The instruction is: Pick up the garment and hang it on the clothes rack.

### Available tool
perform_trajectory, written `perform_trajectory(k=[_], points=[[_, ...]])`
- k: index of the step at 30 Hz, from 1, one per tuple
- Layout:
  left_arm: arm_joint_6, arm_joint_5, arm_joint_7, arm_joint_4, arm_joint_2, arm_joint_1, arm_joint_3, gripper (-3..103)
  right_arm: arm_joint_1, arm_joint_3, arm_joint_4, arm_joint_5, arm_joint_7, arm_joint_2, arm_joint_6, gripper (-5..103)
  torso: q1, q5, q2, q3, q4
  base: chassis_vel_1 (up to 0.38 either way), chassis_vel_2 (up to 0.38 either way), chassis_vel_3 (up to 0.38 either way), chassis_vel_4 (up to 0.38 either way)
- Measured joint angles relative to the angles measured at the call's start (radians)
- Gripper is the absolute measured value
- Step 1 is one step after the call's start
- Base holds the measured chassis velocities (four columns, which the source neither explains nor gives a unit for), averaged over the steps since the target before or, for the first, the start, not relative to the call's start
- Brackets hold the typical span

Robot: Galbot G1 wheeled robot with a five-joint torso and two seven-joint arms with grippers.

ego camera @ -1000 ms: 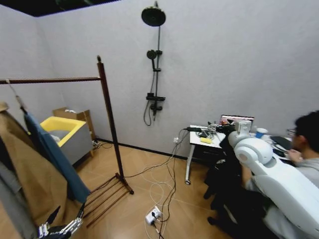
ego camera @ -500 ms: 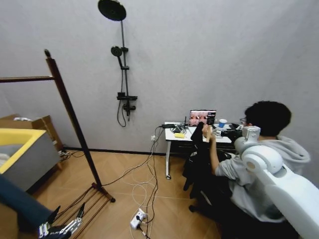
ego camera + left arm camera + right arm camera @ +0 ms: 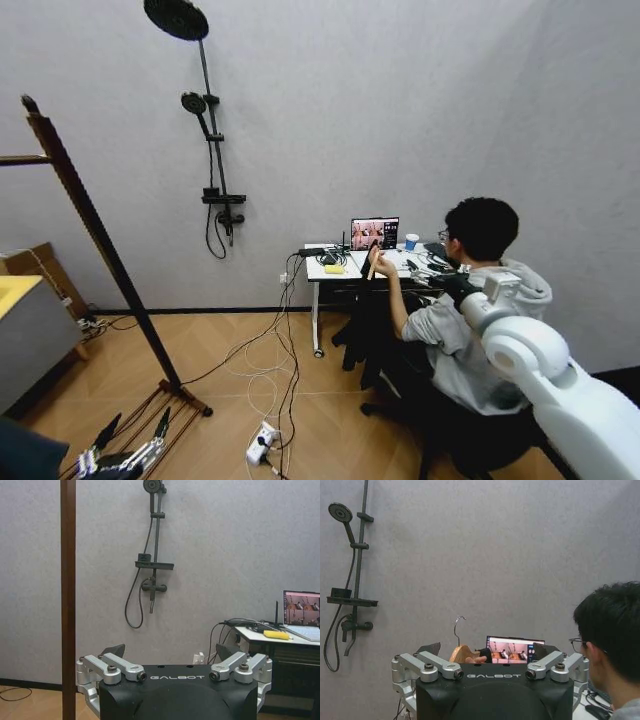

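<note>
The clothes rack (image 3: 100, 255) stands at the left, a dark wooden post with a stub of crossbar and a low slatted shelf (image 3: 150, 420). Its post (image 3: 68, 595) also crosses the left wrist view. A patch of dark teal cloth, the garment (image 3: 25, 455), shows in the bottom left corner. My left gripper (image 3: 135, 428) hangs low beside it, open and holding nothing (image 3: 170, 652). My right arm (image 3: 540, 370) reaches toward a seated person. Its gripper (image 3: 487, 649) is open and holds nothing. Beyond it, the person's hand holds up a wooden hanger (image 3: 462, 652).
A person sits at a white desk (image 3: 330, 272) with a laptop (image 3: 374, 232). Dark cloth (image 3: 362, 330) hangs under the person's raised hand. Cables and a power strip (image 3: 262, 438) lie on the wood floor. A shower set (image 3: 205, 150) is on the wall, and a grey armchair (image 3: 25, 335) sits at the left.
The camera has swung to the right. The rack and the hanging clothes have slid off to the left and the person and desk sit nearer the middle. The left gripper keeps its pose; the right one has moved.
</note>
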Motion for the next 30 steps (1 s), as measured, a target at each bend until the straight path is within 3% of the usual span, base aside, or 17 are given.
perform_trajectory(k=[3, 4, 7, 8, 11, 12, 14, 20, 30], points=[[0.0, 0.0, 0.0, 0.0, 0.0, 0.0, 0.0, 100, -0.252, 0.174, 0.073, -0.119, -0.057, 0.089, 0.048, 100, 0.0, 0.0006, 0.0, 0.0, -0.0004, 0.0, 0.0, 0.0, 0.0], [0.0, 0.0, 0.0, 0.0, 0.0, 0.0, 0.0, 100, -0.252, 0.174, 0.073, -0.119, -0.057, 0.089, 0.048, 100, 0.0, 0.0006, 0.0, 0.0, -0.0004, 0.0, 0.0, 0.0, 0.0], [0.0, 0.0, 0.0, 0.0, 0.0, 0.0, 0.0, 100, -0.421, 0.294, 0.092, -0.229, -0.114, 0.16, 0.14, 100, 0.0, 0.0002, 0.0, 0.0, -0.0004, 0.0, 0.0, 0.0, 0.0], [0.0, 0.0, 0.0, 0.0, 0.0, 0.0, 0.0, 100, -0.421, 0.294, 0.092, -0.229, -0.114, 0.16, 0.14, 100, 0.0, 0.0002, 0.0, 0.0, -0.0004, 0.0, 0.0, 0.0, 0.0], [0.0, 0.0, 0.0, 0.0, 0.0, 0.0, 0.0, 100, -0.504, 0.347, 0.055, -0.333, -0.166, 0.22, 0.268, 100, 0.0, 0.0004, 0.0, 0.0, -0.0003, 0.0, 0.0, 0.0, 0.0], [0.0, 0.0, 0.0, 0.0, 0.0, 0.0, 0.0, 100, -0.504, 0.347, 0.055, -0.333, -0.166, 0.22, 0.268, 100, 0.0, 0.0004, 0.0, 0.0, -0.0003, 0.0, 0.0, 0.0, 0.0], [0.0, 0.0, 0.0, 0.0, 0.0, 0.0, 0.0, 100, -0.529, 0.347, 0.028, -0.378, -0.186, 0.265, 0.335, 100, 0.0, 0.0004, 0.0, 0.0, -0.0003, 0.0, 0.0, 0.0, 0.0], [0.0, 0.0, 0.0, 0.0, 0.0, 0.0, 0.0, 100, -0.53, 0.317, 0.031, -0.39, -0.179, 0.315, 0.328, 100, 0.0, 0.0004, 0.0, 0.0, -0.0002, 0.0, 0.0, 0.0, 0.0], [0.0, 0.0, 0.0, 0.0, 0.0, 0.0, 0.0, 100, -0.506, 0.266, 0.067, -0.39, -0.162, 0.315, 0.286, 100, 0.0, 0.0003, 0.0, 0.0, -0.0002, 0.0, 0.0, 0.0, 0.0]])
